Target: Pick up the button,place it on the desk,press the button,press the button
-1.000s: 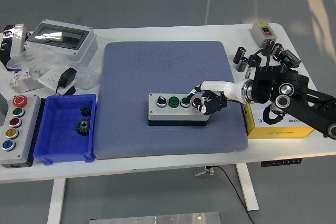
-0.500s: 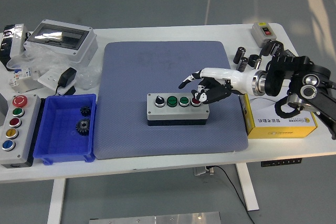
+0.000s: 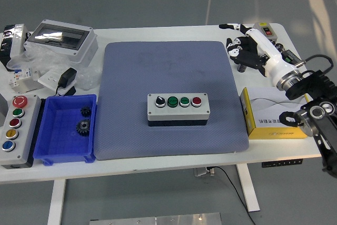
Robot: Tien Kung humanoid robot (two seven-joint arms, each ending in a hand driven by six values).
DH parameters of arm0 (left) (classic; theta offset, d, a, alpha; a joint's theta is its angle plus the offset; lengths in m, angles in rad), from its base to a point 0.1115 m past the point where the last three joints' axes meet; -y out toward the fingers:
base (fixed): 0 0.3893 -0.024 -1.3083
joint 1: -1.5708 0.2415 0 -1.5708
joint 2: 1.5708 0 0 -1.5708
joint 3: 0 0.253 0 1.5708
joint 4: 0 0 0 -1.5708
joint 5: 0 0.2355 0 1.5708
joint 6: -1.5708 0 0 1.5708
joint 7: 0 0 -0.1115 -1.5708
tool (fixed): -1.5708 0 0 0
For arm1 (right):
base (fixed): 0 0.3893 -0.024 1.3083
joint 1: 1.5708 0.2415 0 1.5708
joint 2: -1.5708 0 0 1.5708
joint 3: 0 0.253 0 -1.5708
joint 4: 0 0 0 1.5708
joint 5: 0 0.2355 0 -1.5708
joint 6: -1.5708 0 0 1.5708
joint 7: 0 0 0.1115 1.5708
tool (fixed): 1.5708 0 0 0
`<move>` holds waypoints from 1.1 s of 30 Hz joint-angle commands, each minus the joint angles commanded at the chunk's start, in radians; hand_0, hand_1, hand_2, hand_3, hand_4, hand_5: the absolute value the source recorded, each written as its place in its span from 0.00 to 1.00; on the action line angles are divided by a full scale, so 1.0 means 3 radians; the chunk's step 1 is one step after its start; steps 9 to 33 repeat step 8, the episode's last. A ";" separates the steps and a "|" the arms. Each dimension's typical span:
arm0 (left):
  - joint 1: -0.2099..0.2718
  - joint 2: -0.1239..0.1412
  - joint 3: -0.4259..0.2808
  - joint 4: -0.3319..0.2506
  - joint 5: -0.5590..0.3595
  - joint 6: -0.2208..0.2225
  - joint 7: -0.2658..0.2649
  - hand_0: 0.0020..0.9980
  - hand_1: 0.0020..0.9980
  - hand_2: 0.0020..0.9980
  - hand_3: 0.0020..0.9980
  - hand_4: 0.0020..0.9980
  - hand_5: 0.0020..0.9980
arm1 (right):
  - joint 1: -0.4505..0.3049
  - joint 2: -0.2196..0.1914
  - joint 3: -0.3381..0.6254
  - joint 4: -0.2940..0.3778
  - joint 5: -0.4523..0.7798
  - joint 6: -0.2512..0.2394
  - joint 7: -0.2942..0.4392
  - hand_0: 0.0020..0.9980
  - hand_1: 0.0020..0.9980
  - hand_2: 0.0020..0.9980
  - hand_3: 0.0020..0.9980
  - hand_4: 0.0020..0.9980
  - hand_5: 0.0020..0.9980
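Head view shows the four-button control box resting mid-way on the blue mat, untouched. Right robot hand hovers well apart at the counter's far right corner — fingers mostly curled, holding nothing. Pressing well means descending squarely with one fingertip onto a single cap — not sideways.

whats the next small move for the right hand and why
Probably swing the right hand back left and down over the button box on the blue mat: the hand hangs empty at the table's far right, well clear of the buttons, so any further press needs it there.
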 joint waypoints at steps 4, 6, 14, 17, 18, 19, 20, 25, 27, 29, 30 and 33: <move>-0.0010 -0.0006 -0.0005 0.0000 0.0018 -0.0002 -0.0010 0.62 0.52 0.53 0.59 0.59 0.22 | -0.0299 0.0117 0.0186 -0.0125 0.0374 -0.0410 0.0446 0.05 0.17 0.37 0.79 0.56 0.26; -0.0018 -0.0003 -0.0007 0.0000 0.0023 -0.0004 -0.0016 0.62 0.52 0.53 0.59 0.59 0.22 | -0.0436 0.0136 0.0153 -0.0201 0.0578 -0.0590 0.0671 0.05 0.17 0.37 0.79 0.56 0.26; -0.0023 0.0004 -0.0005 0.0000 0.0020 -0.0005 -0.0023 0.62 0.52 0.53 0.59 0.59 0.22 | -0.0486 0.0137 0.0089 -0.0255 0.0732 -0.0704 0.0832 0.05 0.17 0.37 0.79 0.56 0.26; -0.0023 0.0004 -0.0005 0.0000 0.0020 -0.0005 -0.0023 0.62 0.52 0.53 0.59 0.59 0.22 | -0.0486 0.0137 0.0089 -0.0255 0.0732 -0.0704 0.0832 0.05 0.17 0.37 0.79 0.56 0.26; -0.0023 0.0004 -0.0005 0.0000 0.0020 -0.0005 -0.0023 0.62 0.52 0.53 0.59 0.59 0.22 | -0.0486 0.0137 0.0089 -0.0255 0.0732 -0.0704 0.0832 0.05 0.17 0.37 0.79 0.56 0.26; -0.0023 0.0004 -0.0005 0.0000 0.0020 -0.0005 -0.0023 0.62 0.52 0.53 0.59 0.59 0.22 | -0.0486 0.0137 0.0089 -0.0255 0.0732 -0.0704 0.0832 0.05 0.17 0.37 0.79 0.56 0.26; -0.0023 0.0004 -0.0005 0.0000 0.0020 -0.0005 -0.0023 0.62 0.52 0.53 0.59 0.59 0.22 | -0.0486 0.0137 0.0089 -0.0255 0.0732 -0.0704 0.0832 0.05 0.17 0.37 0.79 0.56 0.26; -0.0023 0.0004 -0.0005 0.0000 0.0020 -0.0005 -0.0023 0.62 0.52 0.53 0.59 0.59 0.22 | -0.0486 0.0137 0.0089 -0.0255 0.0732 -0.0704 0.0832 0.05 0.17 0.37 0.79 0.56 0.26; -0.0023 0.0004 -0.0005 0.0000 0.0020 -0.0005 -0.0023 0.62 0.52 0.53 0.59 0.59 0.22 | -0.0486 0.0137 0.0089 -0.0255 0.0732 -0.0704 0.0832 0.05 0.17 0.37 0.79 0.56 0.26; -0.0023 0.0004 -0.0005 0.0000 0.0020 -0.0005 -0.0023 0.62 0.52 0.53 0.59 0.59 0.22 | -0.0486 0.0137 0.0089 -0.0255 0.0732 -0.0704 0.0832 0.05 0.17 0.37 0.79 0.56 0.26; -0.0023 0.0004 -0.0005 0.0000 0.0020 -0.0005 -0.0023 0.62 0.52 0.53 0.59 0.59 0.22 | -0.0486 0.0137 0.0089 -0.0255 0.0732 -0.0704 0.0832 0.05 0.17 0.37 0.79 0.56 0.26; -0.0023 0.0004 -0.0005 0.0000 0.0020 -0.0005 -0.0023 0.62 0.52 0.53 0.59 0.59 0.22 | -0.0486 0.0137 0.0089 -0.0255 0.0732 -0.0704 0.0832 0.05 0.17 0.37 0.79 0.56 0.26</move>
